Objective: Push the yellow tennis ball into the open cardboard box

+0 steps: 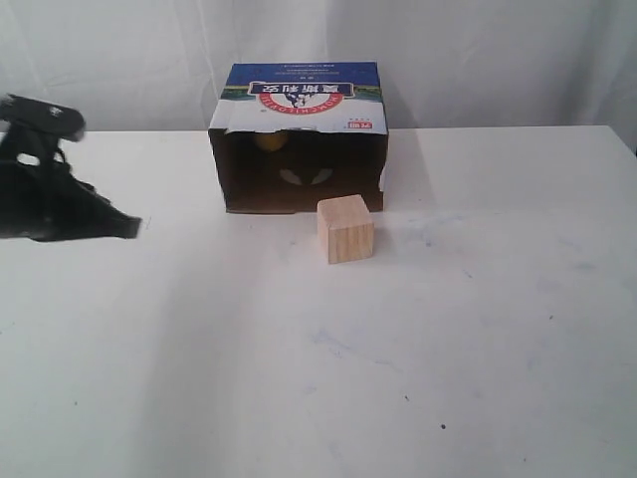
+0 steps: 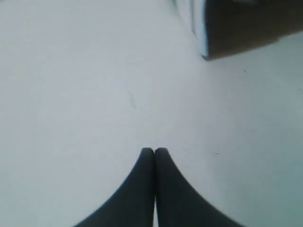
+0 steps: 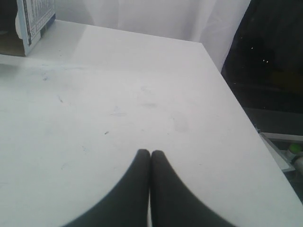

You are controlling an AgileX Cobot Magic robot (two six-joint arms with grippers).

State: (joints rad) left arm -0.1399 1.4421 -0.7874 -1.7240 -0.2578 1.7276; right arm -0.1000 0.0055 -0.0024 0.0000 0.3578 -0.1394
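The open cardboard box (image 1: 299, 110) lies on its side at the back of the table, dark mouth facing forward. Deep inside it, near the upper left, the yellow tennis ball (image 1: 270, 141) shows dimly. My left gripper (image 1: 124, 228) is shut and empty at the left side of the table, well left of the box; its wrist view shows the closed fingertips (image 2: 154, 151) over bare table and a box corner (image 2: 236, 28). My right gripper (image 3: 150, 153) is shut and empty over the table's right part, out of the exterior view. A box edge (image 3: 33, 19) shows there.
A pale wooden cube (image 1: 345, 228) stands just in front of the box's right half. The white table (image 1: 398, 349) ends at an edge (image 3: 236, 104) beside the right gripper, with dark floor beyond. White curtains hang behind.
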